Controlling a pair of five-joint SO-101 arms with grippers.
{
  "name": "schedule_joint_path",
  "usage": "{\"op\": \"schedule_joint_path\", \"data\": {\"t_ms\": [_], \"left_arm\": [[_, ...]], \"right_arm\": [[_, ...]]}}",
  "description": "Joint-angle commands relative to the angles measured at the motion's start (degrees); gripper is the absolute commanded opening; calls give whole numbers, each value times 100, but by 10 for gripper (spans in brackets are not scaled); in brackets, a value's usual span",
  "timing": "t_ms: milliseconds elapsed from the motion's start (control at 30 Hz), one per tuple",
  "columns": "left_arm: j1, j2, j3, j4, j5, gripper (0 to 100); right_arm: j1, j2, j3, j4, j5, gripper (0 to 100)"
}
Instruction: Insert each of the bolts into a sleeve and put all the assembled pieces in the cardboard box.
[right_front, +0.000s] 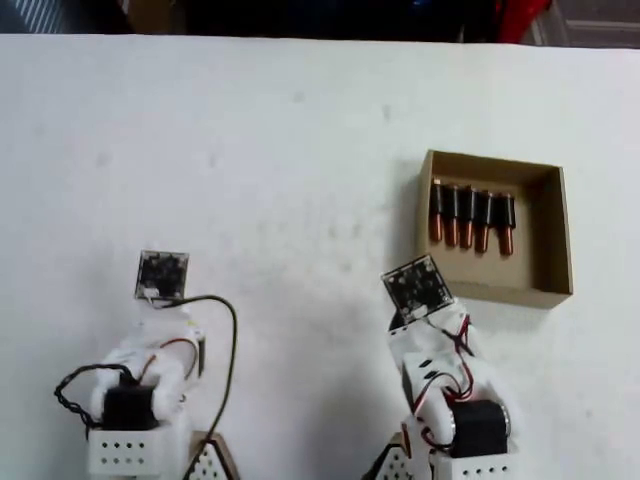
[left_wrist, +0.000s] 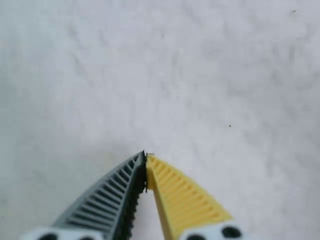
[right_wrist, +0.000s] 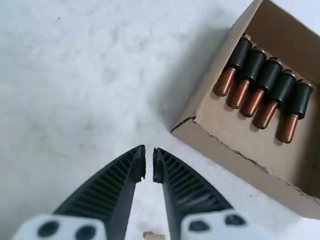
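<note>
Tabletop (right_front: 250, 150): white, carrying both arms and the task's things. Cardboard box (right_front: 540, 255): open-topped, on the right side of the tabletop, just beyond the right arm (right_front: 450, 390). Assembled pieces (right_front: 470, 217), five: each a copper-coloured bolt seated in a black sleeve, lying flat on the box floor in one close row, side by side. The sleeve ends point to the box's far wall and the copper ends toward the arms. The row lies toward the box's left and far walls. Left gripper (left_wrist: 146, 160): one grey and one yellow finger, tips pressed together, holding nothing, low over bare tabletop on the left. Right gripper (right_wrist: 149, 162): two black fingers drawn narrow with a thin slit between the tips, holding nothing, near the box's near-left corner and outside it.
</note>
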Motion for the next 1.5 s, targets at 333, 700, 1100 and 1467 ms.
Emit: {"op": "schedule_joint_path", "data": {"t_ms": [333, 700, 1100, 1467], "left_arm": [[-13, -31, -18, 79, -18, 24], [-13, -31, -18, 79, -18, 24], [13, -31, -18, 79, -44, 26], [347, -31, -18, 79, -62, 24]], "right_arm": [[646, -22, 651, -532, -343, 17], [822, -22, 1292, -813, -352, 17], [813, -22, 1556, -778, -1345, 17], [796, 4, 1556, -251, -1345, 17]]}}
